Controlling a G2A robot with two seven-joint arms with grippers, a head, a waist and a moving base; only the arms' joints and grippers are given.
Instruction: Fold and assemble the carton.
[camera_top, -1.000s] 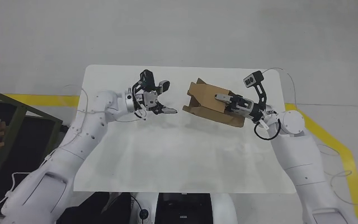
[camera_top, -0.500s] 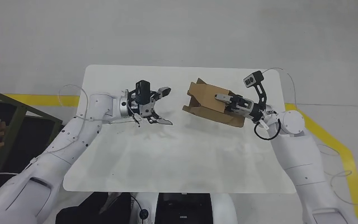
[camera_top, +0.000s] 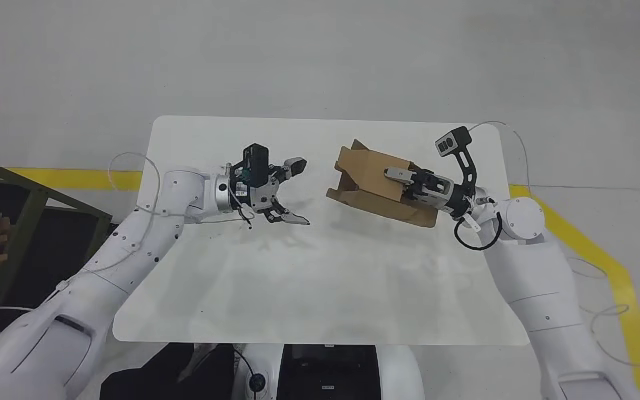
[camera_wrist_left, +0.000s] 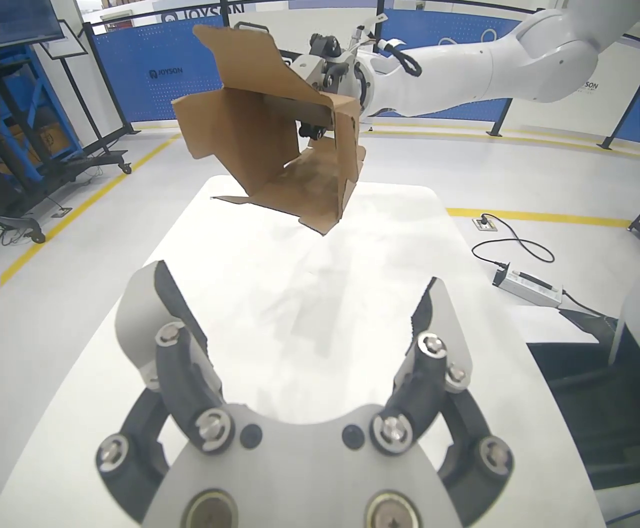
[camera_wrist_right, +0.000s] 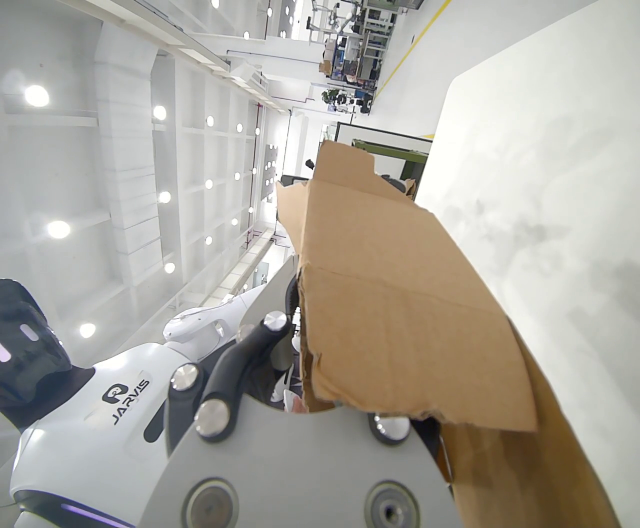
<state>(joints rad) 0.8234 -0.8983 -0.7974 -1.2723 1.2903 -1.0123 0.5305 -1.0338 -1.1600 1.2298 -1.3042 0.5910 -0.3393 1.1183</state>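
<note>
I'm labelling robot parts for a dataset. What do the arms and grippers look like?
The left arm and right arm have smooth white rounded shells with thin cables looped near the wrists. The left gripper has a silver plate with screws, black linkages, and silver-backed fingers with black pads. The right gripper shares that build.

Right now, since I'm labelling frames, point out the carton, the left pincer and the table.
carton (camera_top: 370, 178), top view, middle of its upper panel.
left pincer (camera_wrist_left: 294, 279), left wrist view, midway between its open fingertips.
table (camera_top: 330, 290), top view, bare surface.

Left gripper fingers spread; right gripper gripping carton.
</note>
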